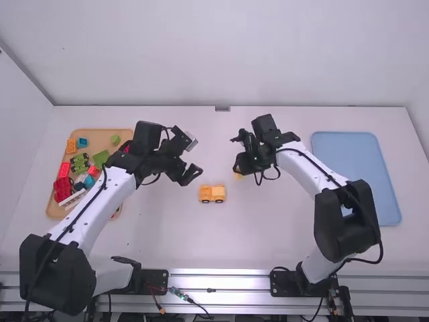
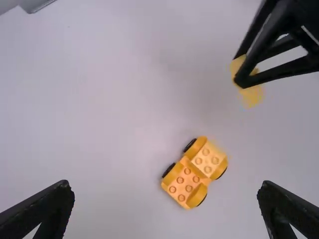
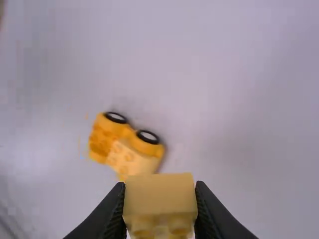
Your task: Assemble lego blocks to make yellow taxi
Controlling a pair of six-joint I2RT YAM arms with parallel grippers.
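Holding a jumble of red, green, blue, orange and white blocks, tan tray sits left on the table; blue tray lies right. Orange-yellow wheeled build mid-table; right end effector gripping pale yellow block just beyond and right of it, left end effector open, beyond and left. Left wrist view gives the build's top studs, right wrist view the pale hubs on two wheels.
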